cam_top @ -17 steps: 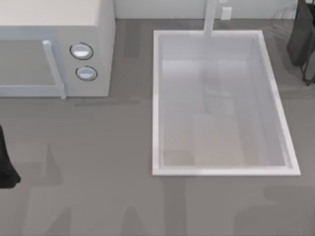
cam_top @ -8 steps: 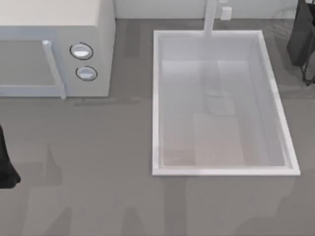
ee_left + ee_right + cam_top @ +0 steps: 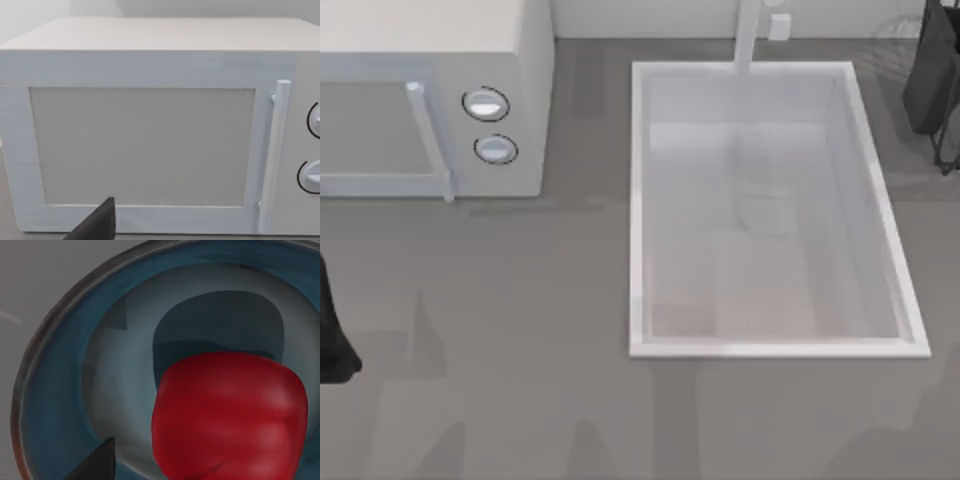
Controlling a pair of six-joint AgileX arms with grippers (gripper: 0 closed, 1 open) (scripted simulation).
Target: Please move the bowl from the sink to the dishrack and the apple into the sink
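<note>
The tabletop (image 3: 520, 350) carries a microwave (image 3: 430, 100) at upper left of the top view and the sink (image 3: 638, 200) at centre right, which holds nothing. In the right wrist view the apple (image 3: 230, 415) sits above the bowl (image 3: 60, 390), so neither move looks finished. The left arm (image 3: 332, 330) waits at the left edge. Whether either claw is open or closed I cannot tell
</note>
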